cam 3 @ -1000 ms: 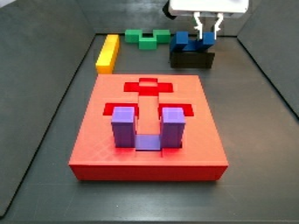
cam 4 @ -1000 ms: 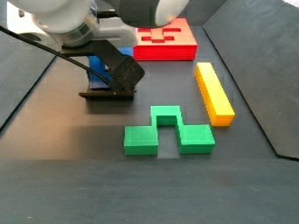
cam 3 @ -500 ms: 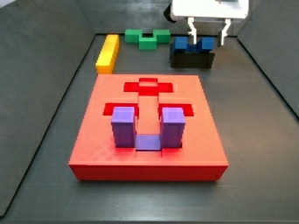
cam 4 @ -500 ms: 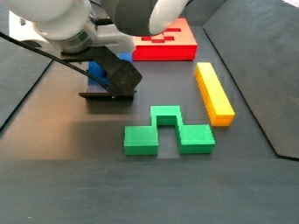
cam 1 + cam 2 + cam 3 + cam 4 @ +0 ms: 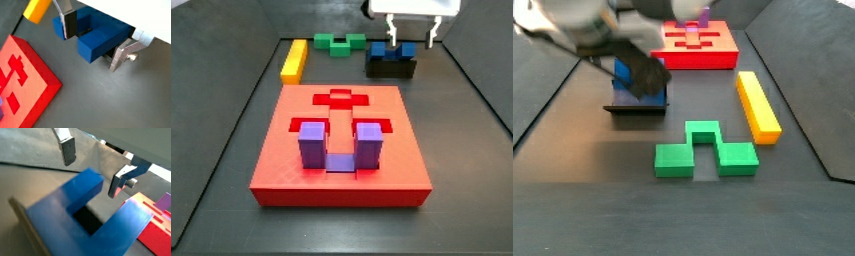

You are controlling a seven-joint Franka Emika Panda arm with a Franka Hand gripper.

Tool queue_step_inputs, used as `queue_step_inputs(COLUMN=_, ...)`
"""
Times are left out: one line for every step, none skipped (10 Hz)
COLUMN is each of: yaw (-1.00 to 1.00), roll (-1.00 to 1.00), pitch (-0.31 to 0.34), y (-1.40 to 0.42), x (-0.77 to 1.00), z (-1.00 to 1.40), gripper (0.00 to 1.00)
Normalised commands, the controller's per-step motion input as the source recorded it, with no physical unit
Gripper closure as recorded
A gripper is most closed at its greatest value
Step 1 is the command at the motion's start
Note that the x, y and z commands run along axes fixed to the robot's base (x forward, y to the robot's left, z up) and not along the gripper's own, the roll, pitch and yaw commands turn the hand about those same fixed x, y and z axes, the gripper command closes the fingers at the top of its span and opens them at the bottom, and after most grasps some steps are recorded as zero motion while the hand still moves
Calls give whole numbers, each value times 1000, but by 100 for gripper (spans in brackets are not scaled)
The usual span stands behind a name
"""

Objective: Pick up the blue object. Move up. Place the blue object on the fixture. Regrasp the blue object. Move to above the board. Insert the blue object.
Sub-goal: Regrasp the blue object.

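Note:
The blue object [image 5: 389, 48] stands on the black fixture [image 5: 392, 68] at the far right of the floor; in a side view it shows blurred [image 5: 636, 76] on the fixture [image 5: 633, 107]. My gripper [image 5: 409, 40] hangs just over it, open. In a wrist view the fingers [image 5: 67, 24] flank the blue object [image 5: 100, 42] with a small gap on one side. In a wrist view the gripper [image 5: 93, 167] stands wide above the U-shaped blue object [image 5: 80, 223]. The red board [image 5: 338, 187] lies in the near middle.
A purple U-shaped block [image 5: 311, 140] sits in a recess of the board. A green block [image 5: 338, 43] and a yellow bar [image 5: 294, 60] lie at the back left; both also show in a side view, the green block [image 5: 707, 152] and the yellow bar [image 5: 756, 103]. Dark walls ring the floor.
The arm has shifted and blurs in a side view, keeping its height over the blue object. The blue object stays on the fixture.

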Motion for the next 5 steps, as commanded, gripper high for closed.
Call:
queue_step_inputs(yaw=-54, roll=600, pitch=-89, y=0, x=-194, z=891, gripper=0)
queue_step_inputs(yaw=-29, roll=783, pitch=-29, y=0, x=-171, z=874, gripper=0)
queue_step_inputs(yaw=-11, roll=1000, pitch=0, y=-129, x=-71, z=660, gripper=0)
queue_step_inputs(yaw=0, roll=1000, pitch=0, y=-263, x=0, z=417, gripper=0)
queue_step_inputs(yaw=0, roll=360, pitch=60, y=0, x=120, z=46, gripper=0)
